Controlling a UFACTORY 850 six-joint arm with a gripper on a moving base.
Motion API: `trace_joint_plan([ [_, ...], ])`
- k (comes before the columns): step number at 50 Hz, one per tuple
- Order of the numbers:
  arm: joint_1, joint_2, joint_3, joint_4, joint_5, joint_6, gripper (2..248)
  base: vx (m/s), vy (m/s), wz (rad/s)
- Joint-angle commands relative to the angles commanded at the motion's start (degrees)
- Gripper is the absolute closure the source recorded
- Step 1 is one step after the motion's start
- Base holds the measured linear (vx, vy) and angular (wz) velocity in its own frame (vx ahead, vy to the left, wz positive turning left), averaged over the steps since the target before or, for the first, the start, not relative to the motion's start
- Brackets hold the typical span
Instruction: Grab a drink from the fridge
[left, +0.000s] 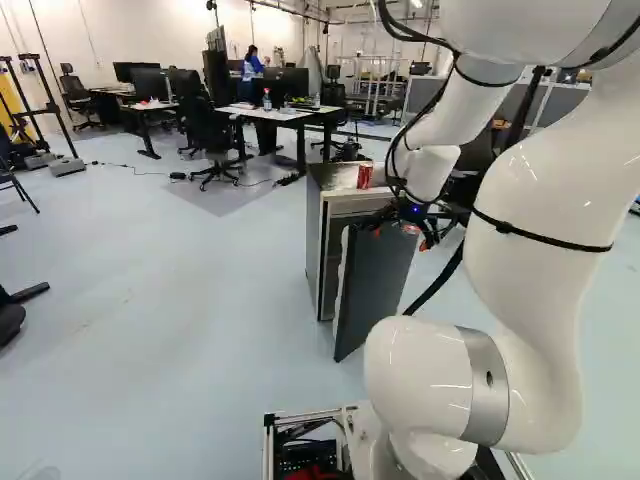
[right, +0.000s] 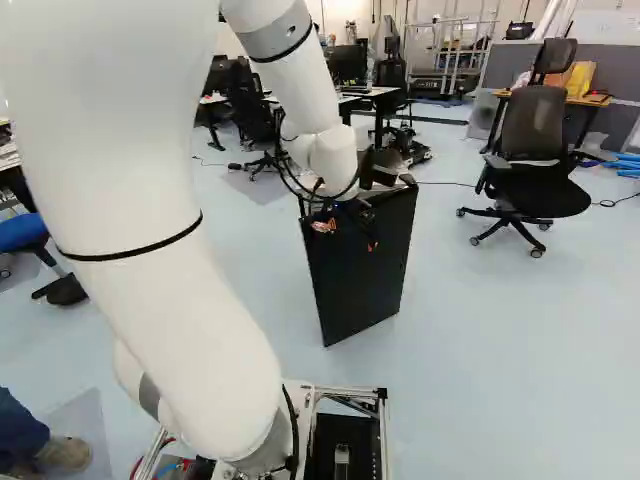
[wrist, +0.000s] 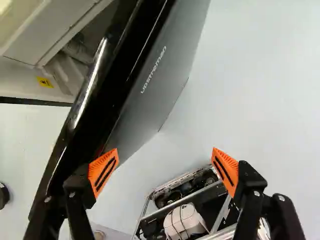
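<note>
My gripper (left: 402, 238) is at the upper part of the fridge door (left: 375, 285) in the left base view. The door stands ajar from the low fridge (left: 314, 225), and a red can (left: 364, 176) is on the fridge's top. From the wrist, the gripper (wrist: 165, 171) is open with nothing held. One finger is close beside the door's black edge (wrist: 82, 112), the other out over the floor on the door's front side; whether the near finger touches the door, I cannot tell. The door hides most of the fridge's inside.
Desks (left: 270, 112) with monitors and office chairs stand beyond the fridge. A black office chair (right: 530, 150) is right of the door in the right base view. Cables lie on the floor behind. A person's leg and shoe (right: 62, 453) show close beside the base at left.
</note>
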Motion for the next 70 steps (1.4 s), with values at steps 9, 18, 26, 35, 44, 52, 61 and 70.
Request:
trace_joint_plan([
  [9,1.5,0.2,0.3,-0.5,1.7,0.0,3,0.000,0.000,0.000],
  [18,3.0,0.4,0.4,-1.1,3.4,0.0,3,0.000,0.000,0.000],
  [26,4.1,0.2,0.2,-1.5,4.9,0.0,3,0.000,0.000,0.000],
  [35,5.3,-0.3,-0.3,-2.1,6.4,0.0,3,0.000,0.000,0.000],
  [44,6.4,-0.8,-0.9,-2.6,7.9,0.0,3,0.000,0.000,0.000],
  [52,7.4,-1.3,-1.5,-3.1,9.2,0.0,3,0.000,0.000,0.000],
  [61,8.3,-1.8,-2.1,-3.6,10.5,0.0,3,0.000,0.000,0.000],
  [70,9.0,-3.0,-2.7,-4.1,11.8,0.0,3,0.000,0.000,0.000],
])
